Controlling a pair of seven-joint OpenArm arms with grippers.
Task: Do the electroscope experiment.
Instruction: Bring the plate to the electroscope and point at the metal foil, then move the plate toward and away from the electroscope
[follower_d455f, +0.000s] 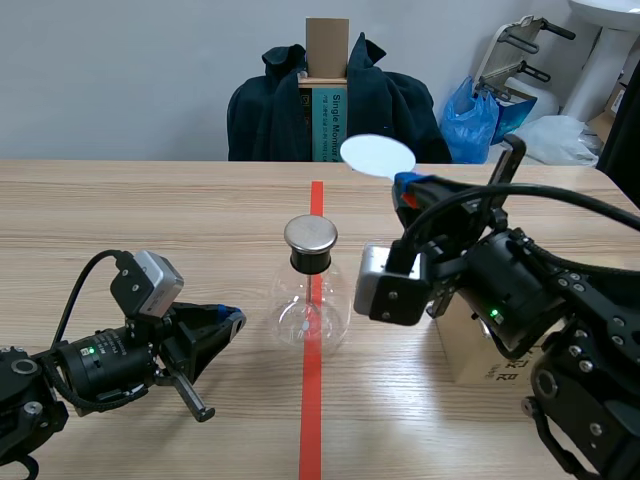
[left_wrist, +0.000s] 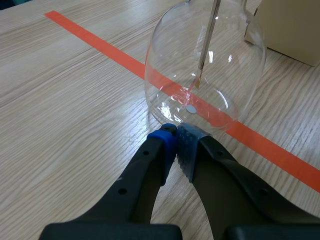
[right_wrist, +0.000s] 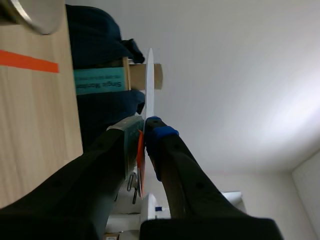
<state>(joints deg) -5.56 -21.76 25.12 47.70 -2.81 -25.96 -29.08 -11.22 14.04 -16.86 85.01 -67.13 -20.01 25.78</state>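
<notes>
Fingers (left_wrist: 165, 145) of the left gripper (left_wrist: 175, 131) are pressed together with nothing between them. Their tips are placed low on the wooden table (follower_d455f: 150, 220), just beside the base of the glass flask (left_wrist: 205, 65); whether the glass is touched cannot be told. The flask is stood upright on the orange-red tape line (follower_d455f: 312, 400) near the middle of the table. It is closed by a black stopper topped with a round metal cap (follower_d455f: 311, 234), and a thin rod (left_wrist: 207, 40) is hung down inside it. The right gripper (right_wrist: 144, 125) is held raised above the table, and its fingers are clamped on the orange-red grip of a thin white disc (follower_d455f: 378, 155). The disc is kept higher than the metal cap and to its right, apart from it. A cardboard box (follower_d455f: 468, 345) is set on the table behind the right arm.
</notes>
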